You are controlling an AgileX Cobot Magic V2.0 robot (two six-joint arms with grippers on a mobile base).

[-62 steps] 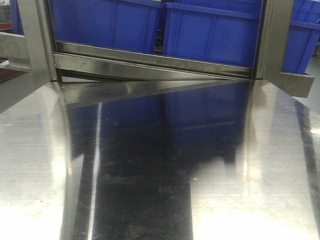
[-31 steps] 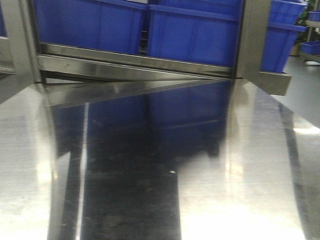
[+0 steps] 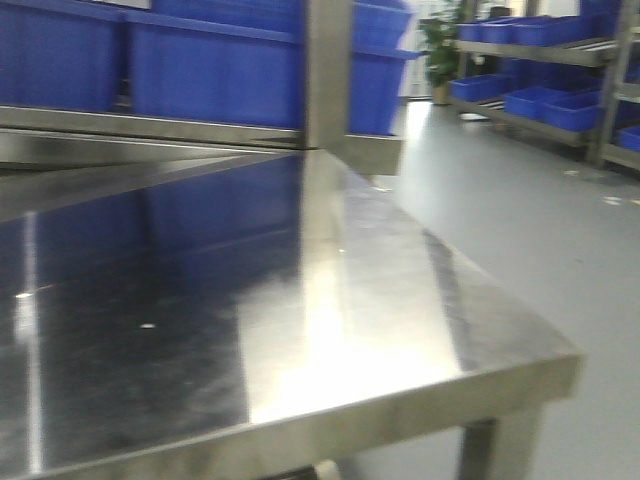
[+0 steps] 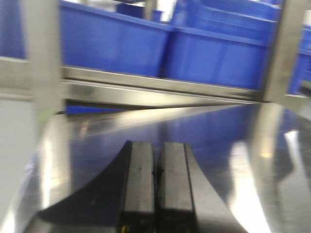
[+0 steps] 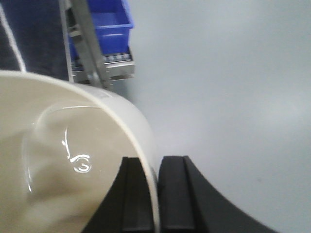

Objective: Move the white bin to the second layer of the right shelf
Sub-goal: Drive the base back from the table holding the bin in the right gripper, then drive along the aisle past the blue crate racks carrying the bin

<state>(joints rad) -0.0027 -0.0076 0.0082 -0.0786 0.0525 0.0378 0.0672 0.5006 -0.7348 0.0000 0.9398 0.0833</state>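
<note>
right end effector (image 5: 155,194) grips the white bin (image 5: 53,145) by its 3 o'clock rim wall, one finger inside, likely for want of handles; left end effector (image 4: 155,189) clenched empty over the counter (image 4: 243,160).

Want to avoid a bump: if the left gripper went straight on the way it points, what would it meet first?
Probably the steel shelf rail beyond the tabletop, blue crates just above it. The left gripper is shut, low over the steel; depth is unclear.
</note>
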